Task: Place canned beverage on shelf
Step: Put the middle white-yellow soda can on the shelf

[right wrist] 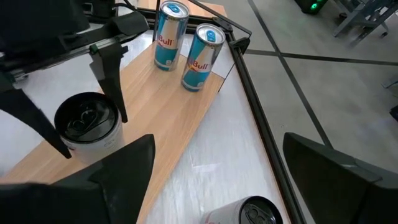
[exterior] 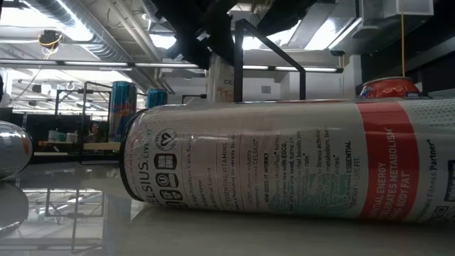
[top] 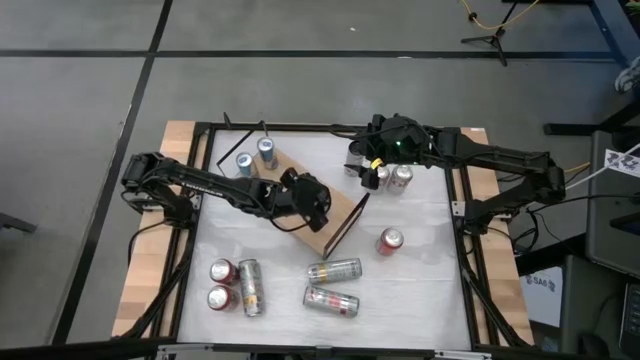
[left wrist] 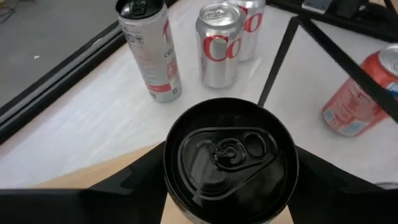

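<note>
Fingers of left gripper (left wrist: 227, 205) flank black-topped can (left wrist: 229, 155) on light-brown wooden shelf (right wrist: 158, 118), grip uncertain; two blue cans (right wrist: 186, 43) shelved; right gripper (top: 362, 165) open, 1 o'clock; many remain.

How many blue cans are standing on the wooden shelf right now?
2. One blue can and a second blue can beside it, both upright at one end of the shelf. None appears hidden.

shelf (top: 322, 222) near end free | far end: two blue cans (top: 254, 157)

Light-brown shelf (right wrist: 168, 118) holds two blue-and-silver cans (right wrist: 169, 35), one black-topped can (left wrist: 230, 158).
</note>
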